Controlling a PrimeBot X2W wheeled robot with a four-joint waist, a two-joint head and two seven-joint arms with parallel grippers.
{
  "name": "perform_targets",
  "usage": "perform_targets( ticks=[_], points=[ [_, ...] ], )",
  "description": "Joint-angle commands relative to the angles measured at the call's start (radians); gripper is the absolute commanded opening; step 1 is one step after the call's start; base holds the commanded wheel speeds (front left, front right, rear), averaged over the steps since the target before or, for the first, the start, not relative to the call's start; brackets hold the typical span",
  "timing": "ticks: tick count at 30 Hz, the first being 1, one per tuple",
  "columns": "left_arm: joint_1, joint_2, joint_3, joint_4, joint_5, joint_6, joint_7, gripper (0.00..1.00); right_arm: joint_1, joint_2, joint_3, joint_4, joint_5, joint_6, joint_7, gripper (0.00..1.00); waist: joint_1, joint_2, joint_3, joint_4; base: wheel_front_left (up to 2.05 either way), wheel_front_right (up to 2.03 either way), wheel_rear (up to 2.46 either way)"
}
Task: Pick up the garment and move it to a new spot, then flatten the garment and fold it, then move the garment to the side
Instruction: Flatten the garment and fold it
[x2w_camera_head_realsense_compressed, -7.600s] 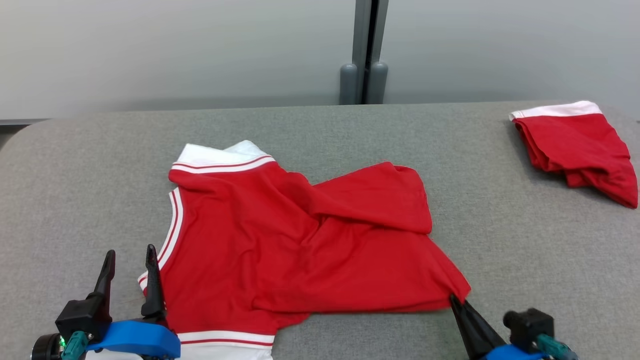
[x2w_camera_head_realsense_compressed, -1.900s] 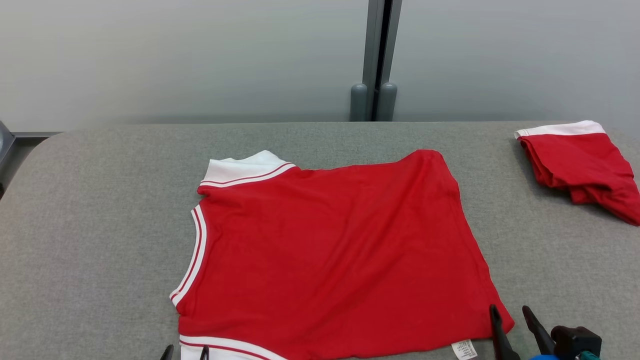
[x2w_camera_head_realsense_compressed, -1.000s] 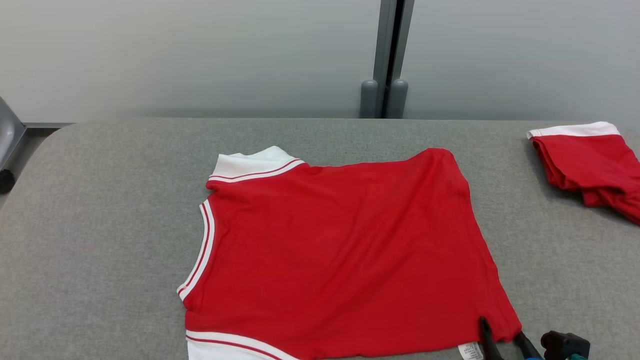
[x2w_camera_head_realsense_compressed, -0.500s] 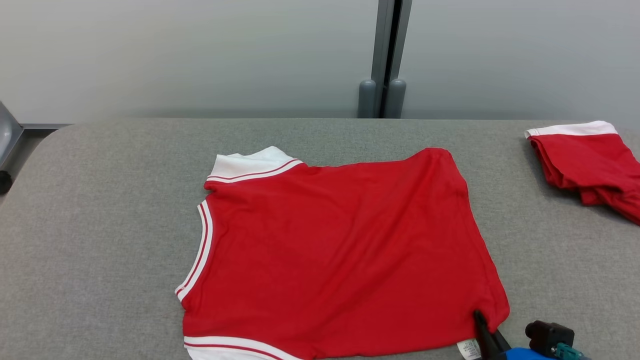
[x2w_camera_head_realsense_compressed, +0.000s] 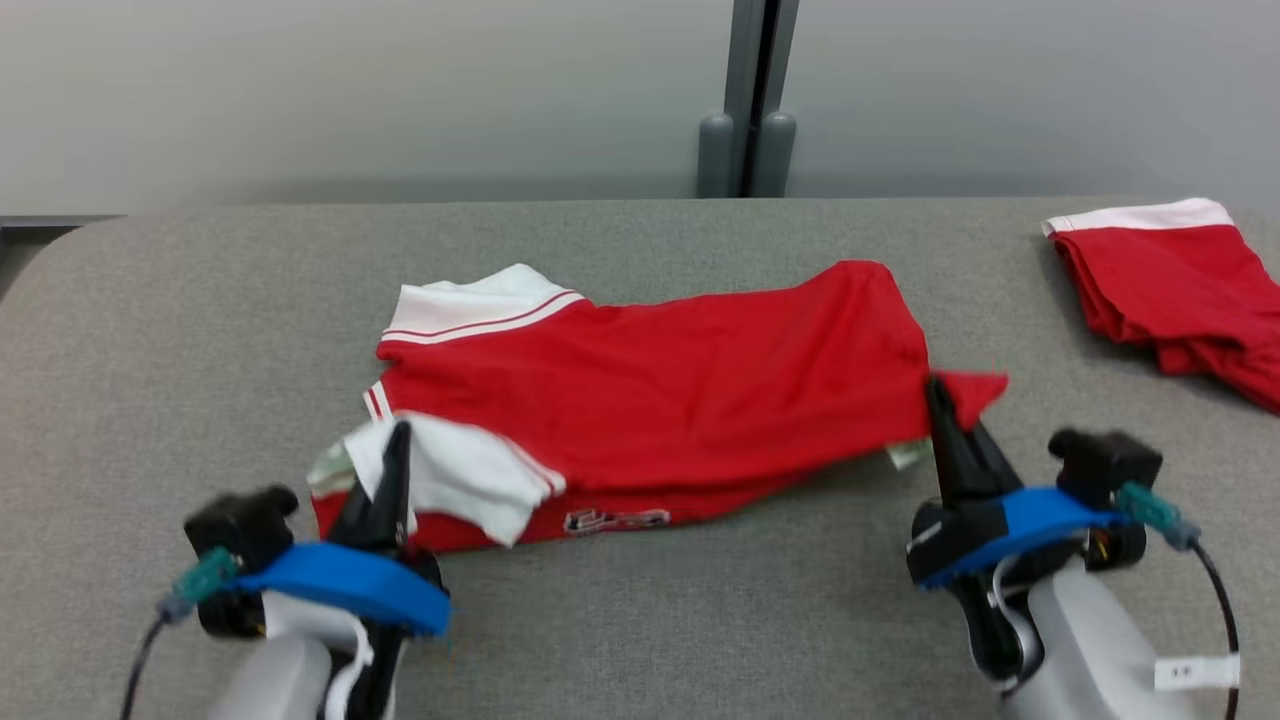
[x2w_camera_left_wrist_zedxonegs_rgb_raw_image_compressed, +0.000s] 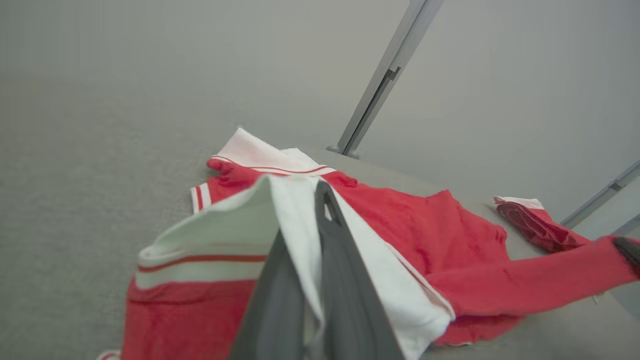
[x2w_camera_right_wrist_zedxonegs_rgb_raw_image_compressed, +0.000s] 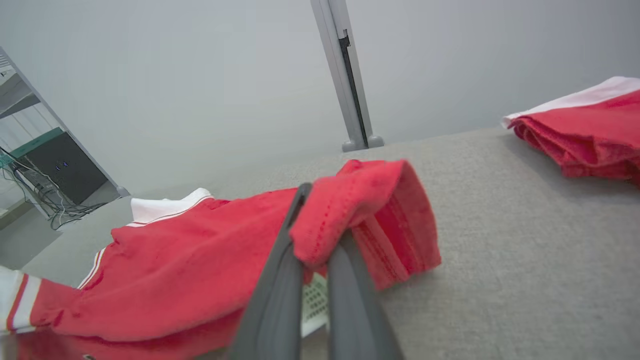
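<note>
Two corners of the red jersey with white striped trim (x2w_camera_head_realsense_compressed: 680, 380) are sitting in our grip. Our left gripper (x2w_camera_head_realsense_compressed: 395, 445) is pinching tight on the white-banded corner. Our right gripper (x2w_camera_head_realsense_compressed: 938, 400) is clamping closed on the plain red corner at the other end. The near edge is hanging raised between them, off the grey fabric-covered table (x2w_camera_head_realsense_compressed: 640, 620). The far half, with its other white band, is lying flat around the table's middle. A printed logo (x2w_camera_head_realsense_compressed: 615, 520) is showing on the underside below the lifted edge.

We are judging this to be the folding step, since the jersey looks spread out and we are bringing its near half over the far half. For the next move, we are thinking both grippers need to travel together toward the far edge and level with each other. That way the lifted edge lands in line with the far one before we lower and let go. The white corner is drooping and doubling over beside the left fingers, so we are reckoning some tension between the two grips is needed to avoid a crease. A folded red garment with a white band (x2w_camera_head_realsense_compressed: 1170, 290) is lying well apart at the far right, and it is looking clear of our path.
</note>
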Motion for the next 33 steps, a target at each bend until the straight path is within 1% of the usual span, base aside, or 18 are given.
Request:
perform_targets(
  ticks=[1,6,12,16,21,22,24,27,29,33],
  points=[
    [-0.081,0.016,0.009,-0.009,-0.014,-0.001,0.011,0.0,-0.077,-0.007,0.006,-0.001,-0.003,0.001,0.0,0.0,-0.0002,-0.0004,0.023,-0.001,0.0,0.0,0.0],
    [-0.343,0.061,0.021,0.008,-0.078,-0.002,0.073,0.0,-0.335,-0.017,0.019,0.073,0.035,0.001,0.029,0.0,-0.0002,-0.0004,0.117,-0.015,0.0,0.0,0.0],
    [-0.737,0.118,0.047,0.087,-0.118,-0.002,0.128,0.0,-0.736,-0.017,-0.005,0.2,0.101,0.001,0.081,0.0,-0.0002,-0.0004,0.27,-0.035,0.0,0.0,0.0],
    [-1.006,0.126,0.05,0.166,-0.112,-0.002,0.134,0.0,-1.005,-0.021,-0.033,0.29,0.118,0.001,0.082,0.0,-0.0002,-0.0004,0.351,-0.039,0.0,0.0,0.0],
    [-1.288,0.121,0.024,0.265,-0.108,-0.002,0.118,0.0,-1.262,-0.017,-0.047,0.383,0.114,0.001,0.057,0.0,-0.0002,-0.0004,0.408,-0.047,0.0,0.0,0.0],
    [-1.337,0.122,0.014,0.281,-0.108,-0.002,0.11,0.0,-1.299,-0.017,-0.043,0.4,0.109,0.001,0.051,0.0,-0.0002,-0.0004,0.415,-0.049,0.0,0.0,0.0],
    [-1.405,0.105,0.008,0.315,-0.134,-0.002,0.093,0.0,-1.361,-0.024,-0.044,0.433,0.102,0.001,0.038,0.0,-0.0002,-0.0004,0.423,-0.046,0.0,0.0,0.0],
    [-1.464,0.094,-0.022,0.346,-0.159,-0.002,0.063,0.0,-1.401,-0.024,-0.034,0.48,0.1,0.001,0.025,0.0,-0.0002,-0.0004,0.43,-0.041,0.0,0.0,0.0],
    [-1.463,0.091,-0.058,0.353,-0.17,-0.002,0.049,0.0,-1.4,-0.022,-0.016,0.501,0.096,0.001,0.02,0.0,-0.0002,-0.0004,0.435,-0.036,0.0,0.0,0.0],
    [-1.4,0.1,-0.103,0.356,-0.229,-0.002,0.027,0.0,-1.338,-0.019,0.005,0.536,0.123,0.001,0.008,0.0,-0.0002,-0.0004,0.44,-0.029,0.0,0.0,0.0]
  ],
)
